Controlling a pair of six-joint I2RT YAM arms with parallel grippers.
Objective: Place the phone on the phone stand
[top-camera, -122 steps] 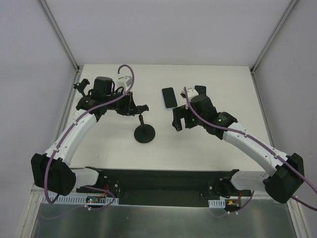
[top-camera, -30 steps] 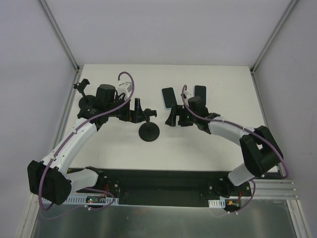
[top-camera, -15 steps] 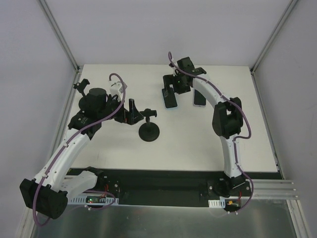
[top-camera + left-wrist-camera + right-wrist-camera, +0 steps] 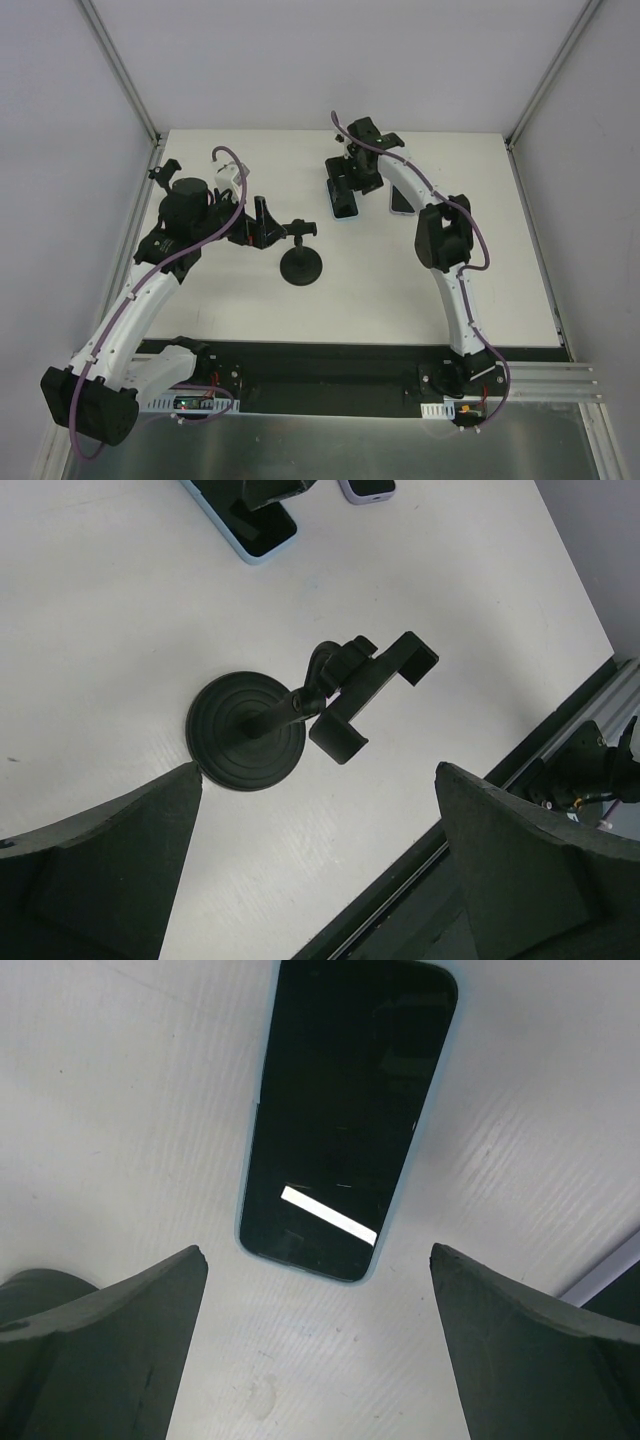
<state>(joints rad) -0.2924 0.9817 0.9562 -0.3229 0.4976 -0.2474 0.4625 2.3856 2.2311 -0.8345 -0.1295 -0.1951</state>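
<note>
The phone point(image 4: 344, 208) lies flat at the back middle of the table, dark screen up in a light blue case point(image 4: 345, 1110). My right gripper point(image 4: 350, 183) hovers right above it, open, and its near short end lies just ahead of the gap between the fingers point(image 4: 318, 1252). The black phone stand point(image 4: 300, 268) has a round base point(image 4: 247, 730) and a tilted clamp head point(image 4: 370, 680). My left gripper point(image 4: 262, 224) is open and empty just left of the stand, which lies ahead of the fingers in the left wrist view point(image 4: 318, 768).
A second phone point(image 4: 399, 205) lies right of the first, partly under the right arm, and its end shows in the left wrist view point(image 4: 368, 490). The black rail point(image 4: 480, 810) runs along the table's near edge. Walls close in the back and sides.
The right arm has swung from beside the stand to the back of the table, over the phone, and its jaws have stayed open. The left gripper has drawn slightly left.
</note>
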